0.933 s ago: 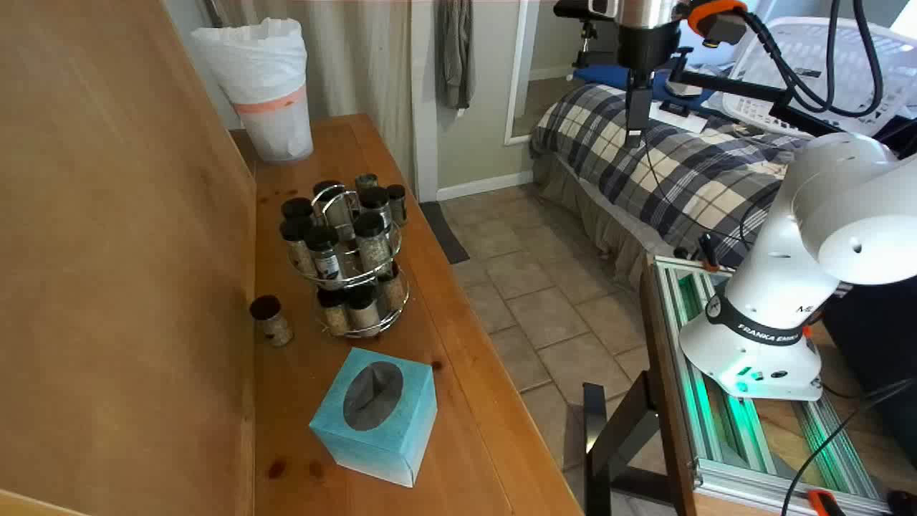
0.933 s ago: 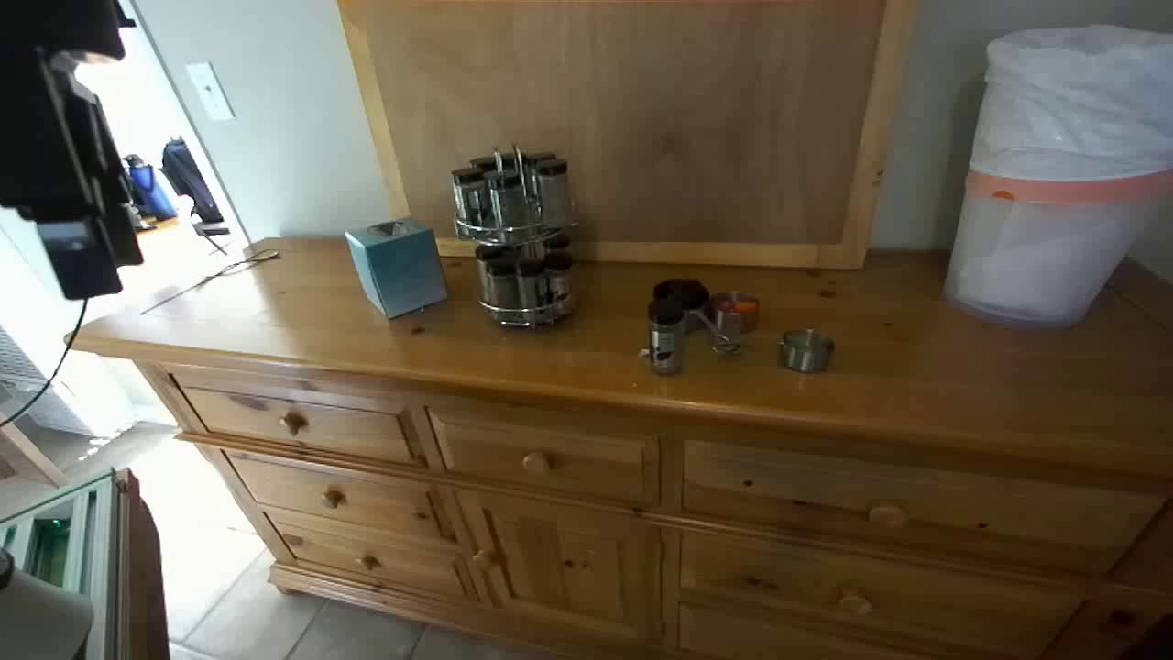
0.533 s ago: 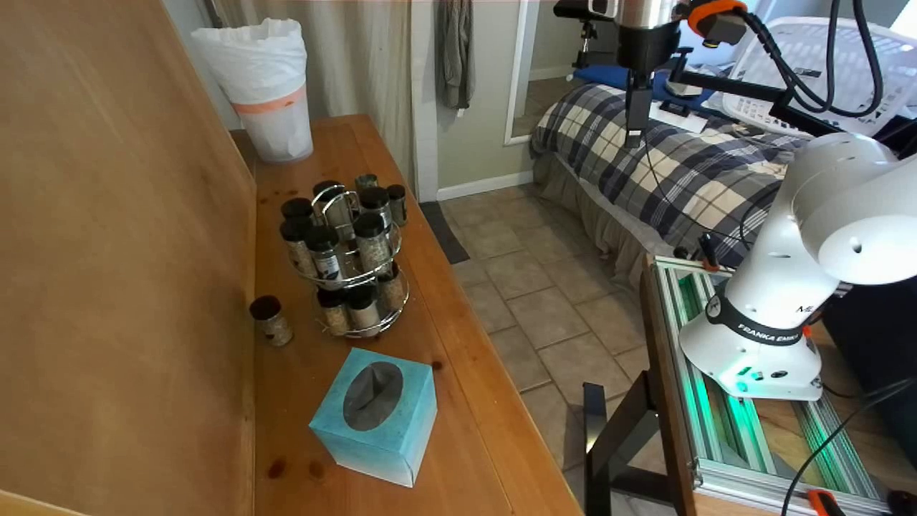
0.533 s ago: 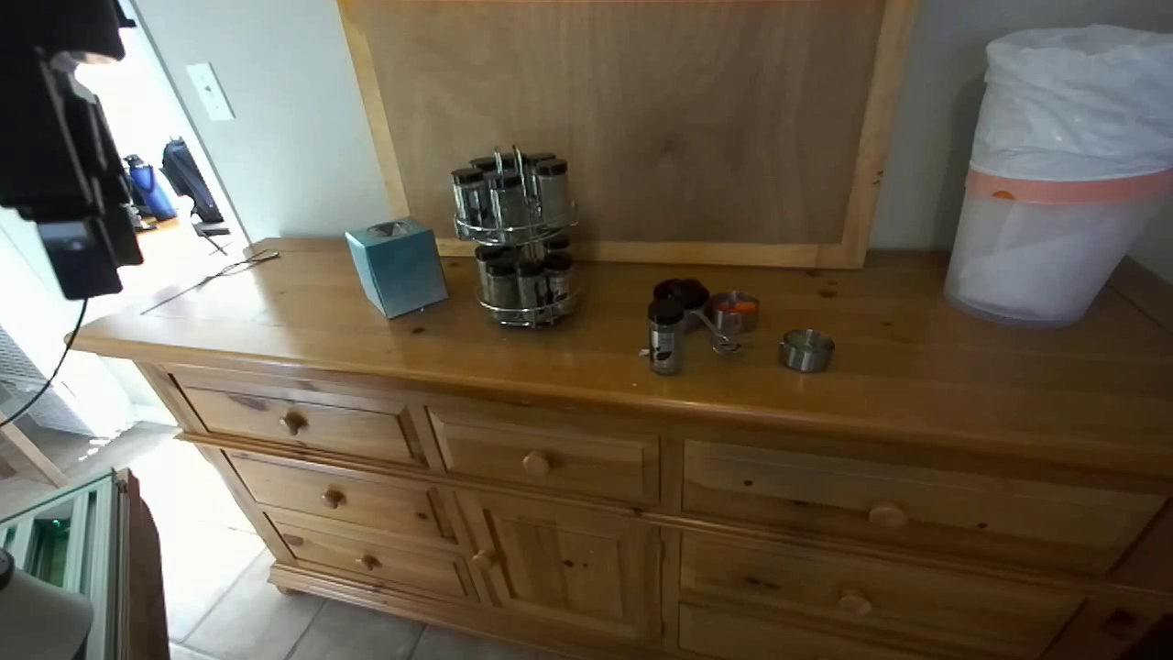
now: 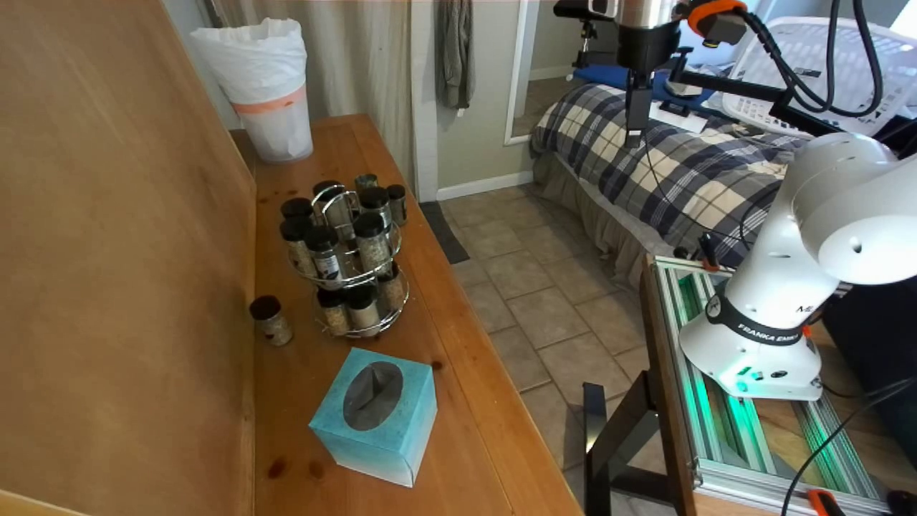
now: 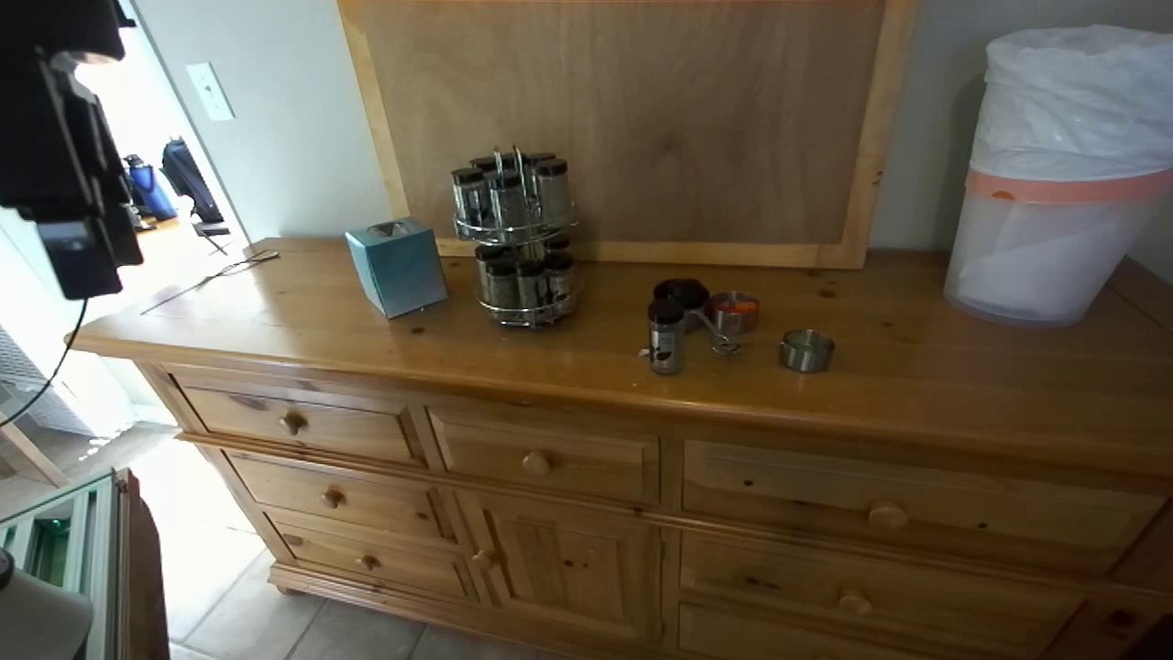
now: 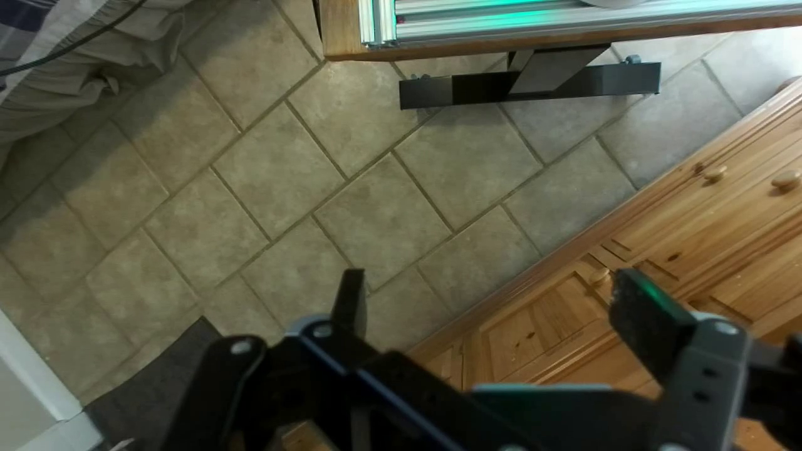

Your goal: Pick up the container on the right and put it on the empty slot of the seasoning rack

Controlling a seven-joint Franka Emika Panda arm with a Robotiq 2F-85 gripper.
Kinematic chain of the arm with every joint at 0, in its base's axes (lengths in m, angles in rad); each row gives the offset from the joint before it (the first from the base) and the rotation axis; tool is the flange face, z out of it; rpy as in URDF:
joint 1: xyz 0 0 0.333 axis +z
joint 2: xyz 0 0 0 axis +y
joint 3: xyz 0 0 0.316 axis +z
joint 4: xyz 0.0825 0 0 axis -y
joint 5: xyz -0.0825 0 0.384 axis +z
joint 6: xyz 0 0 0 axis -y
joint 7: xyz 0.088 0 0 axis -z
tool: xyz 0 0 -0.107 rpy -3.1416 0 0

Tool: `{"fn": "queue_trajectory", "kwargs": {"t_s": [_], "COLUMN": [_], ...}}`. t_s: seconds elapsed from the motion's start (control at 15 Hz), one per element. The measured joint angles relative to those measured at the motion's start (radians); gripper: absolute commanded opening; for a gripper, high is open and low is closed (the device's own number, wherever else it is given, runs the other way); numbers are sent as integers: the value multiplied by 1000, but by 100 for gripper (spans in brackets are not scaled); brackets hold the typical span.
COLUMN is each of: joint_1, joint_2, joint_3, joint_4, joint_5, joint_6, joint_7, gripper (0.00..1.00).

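Observation:
The seasoning rack (image 5: pixel 358 278) is a two-tier chrome carousel filled with dark-lidded glass jars. It stands on the wooden dresser and also shows in an exterior view (image 6: pixel 527 234). I cannot tell which slot is empty. The container on the right is a dark-lidded glass jar (image 6: pixel 666 339), upright on the dresser to the right of the rack. It also shows partly behind the rack (image 5: pixel 397 205). My gripper (image 7: pixel 495 307) is open and empty, fingers wide apart, high above the floor and away from the dresser; it also shows in both exterior views (image 5: pixel 635 136) (image 6: pixel 87 261).
A teal tissue box (image 6: pixel 399 268) stands beside the rack. Another jar (image 5: pixel 272 322) stands near the wooden panel. A dark cup (image 6: pixel 683 291), measuring cups (image 6: pixel 736 316) (image 6: pixel 806 351) and a white-lined bin (image 6: pixel 1026 247) are on the dresser. A metal-framed table (image 7: pixel 501 25) holds the arm's base.

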Motion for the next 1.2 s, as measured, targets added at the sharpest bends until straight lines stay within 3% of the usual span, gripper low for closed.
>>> {"fn": "queue_trajectory", "kwargs": {"t_s": [0.2, 0.47, 1.2], "joint_1": [2, 9, 41], "joint_2": [4, 96, 686], "joint_3": [-8, -78, -123], "joint_4": [4, 100, 655], "joint_5": [1, 38, 329], "joint_6": [1, 57, 64], "joint_7": [11, 14, 12], "gripper": [100, 100, 100]}}
